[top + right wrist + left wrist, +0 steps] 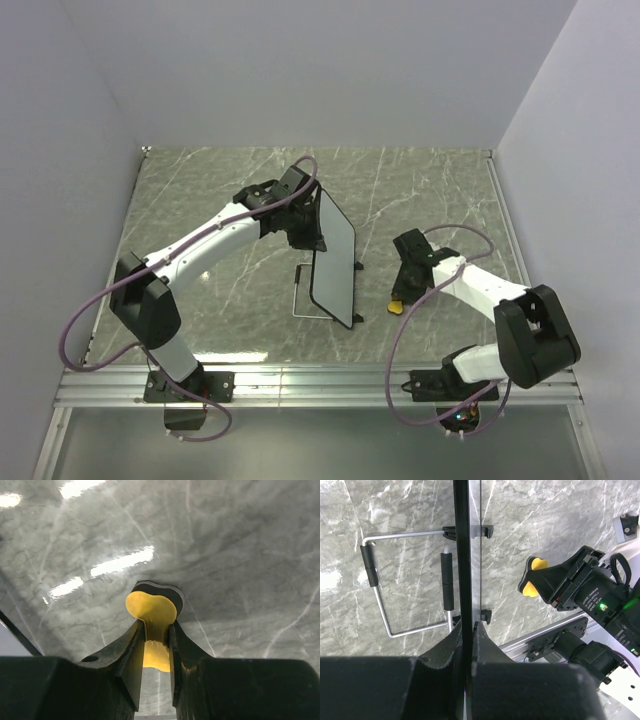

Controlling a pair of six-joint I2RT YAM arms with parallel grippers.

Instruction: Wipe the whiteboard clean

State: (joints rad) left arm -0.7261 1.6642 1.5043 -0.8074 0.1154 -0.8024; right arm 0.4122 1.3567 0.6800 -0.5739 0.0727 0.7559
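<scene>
The whiteboard (335, 265) stands on edge near the centre of the tabletop (200, 190), between the two arms, its white face turned toward the right arm. A wire stand (303, 292) sits just beside its back, on the left-arm side.

The left gripper (308, 238) is clenched on the board's thin black frame. In the left wrist view the frame (462, 555) runs edge-on straight up from between the two fingers (445, 645), which press it from either side. Small black clips (482, 530) project from the frame, and the wire stand (380, 595) lies to the left of it.

The right gripper (405, 290) is to the right of the whiteboard, near its lower end and apart from it. It grasps a yellow eraser (397, 305) at the narrow waist, as the right wrist view shows: both fingers (132, 650) bear on the eraser (150, 611), whose dark underside faces the marble surface. Whether the eraser touches the tabletop cannot be determined.
</scene>
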